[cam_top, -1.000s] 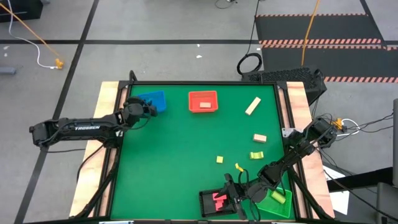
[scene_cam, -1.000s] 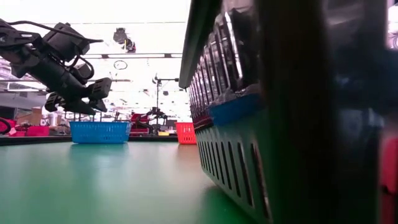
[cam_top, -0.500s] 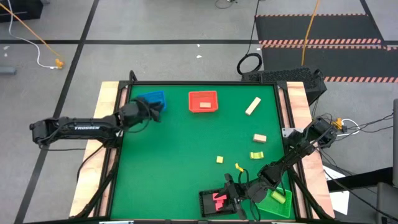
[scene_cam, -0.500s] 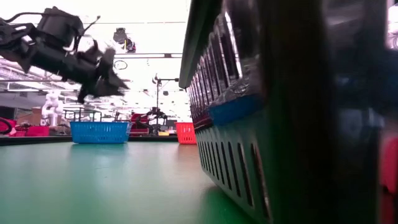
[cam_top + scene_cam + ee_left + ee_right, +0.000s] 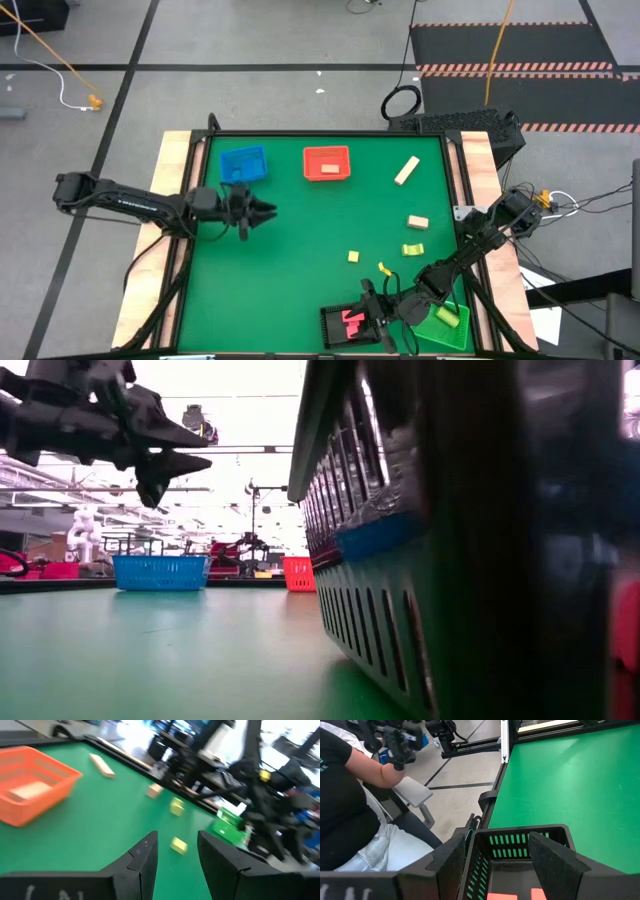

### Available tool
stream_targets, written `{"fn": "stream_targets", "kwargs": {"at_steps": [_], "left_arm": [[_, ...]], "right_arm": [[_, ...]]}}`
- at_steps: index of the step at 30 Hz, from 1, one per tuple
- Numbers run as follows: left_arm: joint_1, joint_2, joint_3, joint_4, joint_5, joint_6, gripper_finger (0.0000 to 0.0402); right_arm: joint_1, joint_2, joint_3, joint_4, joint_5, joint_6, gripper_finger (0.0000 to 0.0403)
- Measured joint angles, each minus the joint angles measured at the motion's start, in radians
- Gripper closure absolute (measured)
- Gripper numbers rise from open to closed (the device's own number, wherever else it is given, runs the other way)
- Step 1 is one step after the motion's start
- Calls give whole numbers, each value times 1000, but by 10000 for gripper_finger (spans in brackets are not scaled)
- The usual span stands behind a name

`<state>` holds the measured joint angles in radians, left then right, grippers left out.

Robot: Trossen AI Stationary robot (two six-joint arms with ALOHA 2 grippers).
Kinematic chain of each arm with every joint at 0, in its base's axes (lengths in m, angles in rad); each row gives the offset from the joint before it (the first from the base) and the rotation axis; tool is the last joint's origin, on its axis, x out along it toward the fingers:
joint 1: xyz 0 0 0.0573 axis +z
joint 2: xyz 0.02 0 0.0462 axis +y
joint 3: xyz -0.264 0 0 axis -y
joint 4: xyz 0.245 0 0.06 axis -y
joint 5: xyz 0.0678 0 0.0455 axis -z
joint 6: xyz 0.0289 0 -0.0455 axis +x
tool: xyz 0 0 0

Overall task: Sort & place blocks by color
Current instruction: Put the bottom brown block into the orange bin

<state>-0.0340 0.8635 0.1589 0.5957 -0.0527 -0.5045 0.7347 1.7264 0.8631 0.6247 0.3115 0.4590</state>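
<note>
- Four trays: blue (image 5: 243,163), red (image 5: 327,163), black (image 5: 348,324), green (image 5: 441,325)
- Two tan blocks (image 5: 406,170) on the mat
- Three yellow blocks (image 5: 353,256)
- Two grippers (image 5: 262,213)

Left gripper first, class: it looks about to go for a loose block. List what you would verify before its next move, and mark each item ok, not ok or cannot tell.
1. Left gripper open and carrying nothing: ok, in the left wrist view nothing sits between its fingers.
2. Loose blocks lie ahead of it, such as the yellow cube: ok.
3. Mat between gripper and cube is bare: ok.
4. Left gripper clear of the blue tray: ok.
5. Right gripper away from that path: ok, it hangs over the black tray.
6. Which tray takes yellow: cannot tell.
</note>
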Motion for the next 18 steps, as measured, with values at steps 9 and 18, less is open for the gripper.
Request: {"fn": "stream_targets", "kwargs": {"at_steps": [9, 18], "left_arm": [[-163, 0, 0, 2, -133, -2, 263], [-245, 0, 0, 15, -239, -26, 263]], "right_arm": [[-2, 0, 0, 9, 1, 0, 193], [-22, 1, 1, 108, 1, -97, 193]]}}
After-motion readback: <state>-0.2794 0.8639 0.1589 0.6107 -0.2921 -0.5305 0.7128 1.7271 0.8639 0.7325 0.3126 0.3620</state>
